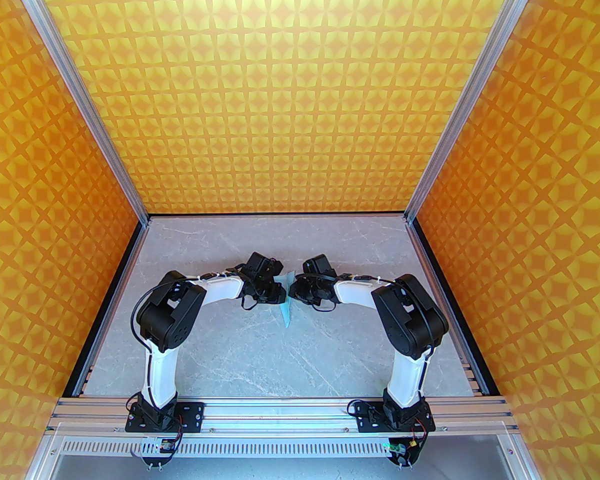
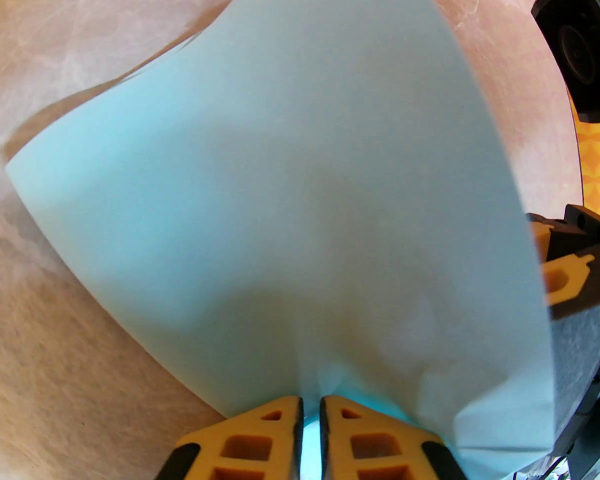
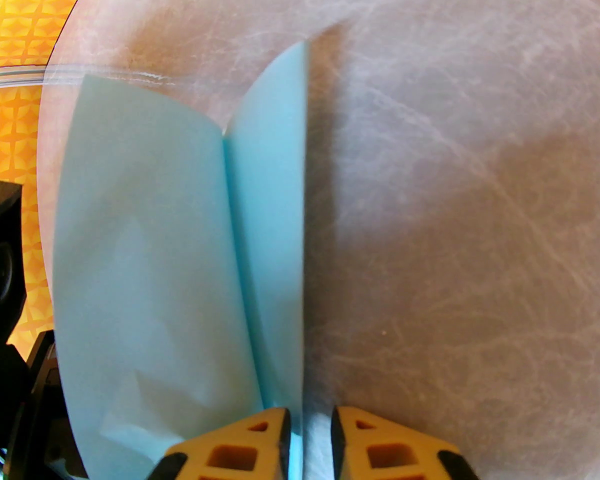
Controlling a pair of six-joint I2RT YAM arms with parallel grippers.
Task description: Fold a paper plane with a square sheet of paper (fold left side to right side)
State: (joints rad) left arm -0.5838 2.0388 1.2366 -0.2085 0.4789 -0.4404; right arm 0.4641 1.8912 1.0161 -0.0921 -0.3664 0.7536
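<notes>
The square sheet of paper (image 1: 285, 313) is pale light blue and lifted off the table between the two wrists, curled over on itself. In the left wrist view the sheet (image 2: 290, 193) spreads wide, and my left gripper (image 2: 311, 408) is shut on its near edge, where the paper puckers. In the right wrist view the sheet (image 3: 180, 248) stands as two upright layers meeting at a crease. Its right-hand layer runs down into the narrow gap of my right gripper (image 3: 310, 423), whose fingers (image 3: 360, 443) stand slightly apart. In the top view the left gripper (image 1: 276, 290) and the right gripper (image 1: 296, 292) nearly meet.
The grey marbled table (image 1: 230, 348) lies under both arms. Patterned orange walls close it in on three sides. The right arm's wrist camera (image 2: 580, 53) hangs close beyond the sheet in the left wrist view.
</notes>
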